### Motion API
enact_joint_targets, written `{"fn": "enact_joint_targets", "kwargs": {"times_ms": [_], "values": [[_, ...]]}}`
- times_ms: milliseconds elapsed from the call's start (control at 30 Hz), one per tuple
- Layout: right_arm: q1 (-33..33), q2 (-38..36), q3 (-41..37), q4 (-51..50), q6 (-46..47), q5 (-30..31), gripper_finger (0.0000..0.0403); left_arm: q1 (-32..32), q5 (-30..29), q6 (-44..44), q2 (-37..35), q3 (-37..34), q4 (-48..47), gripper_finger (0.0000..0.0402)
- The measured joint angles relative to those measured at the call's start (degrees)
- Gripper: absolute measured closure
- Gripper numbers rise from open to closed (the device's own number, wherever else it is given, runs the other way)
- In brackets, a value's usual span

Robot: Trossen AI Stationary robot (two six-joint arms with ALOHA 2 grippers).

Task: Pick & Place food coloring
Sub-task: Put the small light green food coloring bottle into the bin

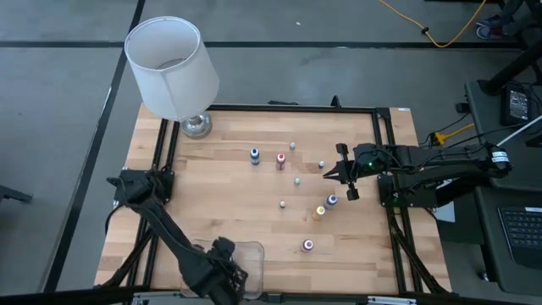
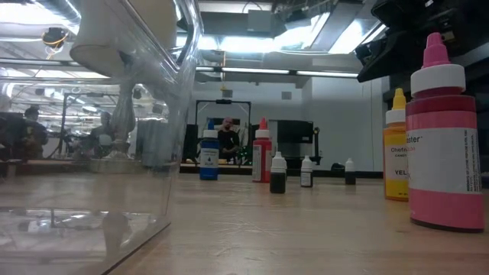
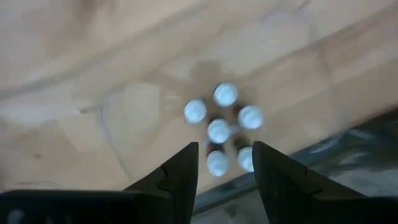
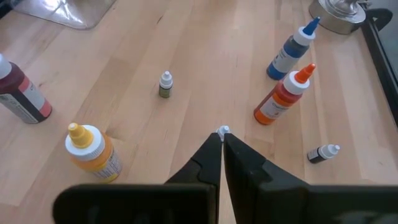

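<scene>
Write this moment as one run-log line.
left gripper: open above clear container of capped bottles | right gripper: shut, mid-table among loose bottles

Worktop [image 1: 229, 203] is pale matt wood planks, container [image 1: 241, 254] is clear glossy plastic, lamp [image 1: 174, 68] has a shiny metal base.
</scene>
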Motion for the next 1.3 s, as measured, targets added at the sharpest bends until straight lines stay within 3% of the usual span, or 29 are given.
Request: {"fn": "enact_joint_targets", "kwargs": {"times_ms": [333, 733, 1033, 1300], "values": [[-0.01, 0.0, 0.02, 0.02, -0.1, 0.02, 0.0379, 10.18, -2.57, 24.19, -6.46, 0.02, 0.12, 0.0258], [-0.02, 0.0, 0.02, 0.02, 1.64, 0.0, 0.0379, 27.98, -2.11, 68.89, -6.85, 0.02, 10.3, 0.0258], [-0.02, -0.02, 0.02, 0.02, 1.62, 0.0, 0.0379, 37.75, 5.63, 99.16, -6.83, 0.02, 14.56, 0.0258], [-0.02, -0.02, 0.02, -0.35, 1.77, 0.02, 0.0379, 42.21, 8.42, 114.91, -3.71, 0.0, 15.4, 0.0258]]}}
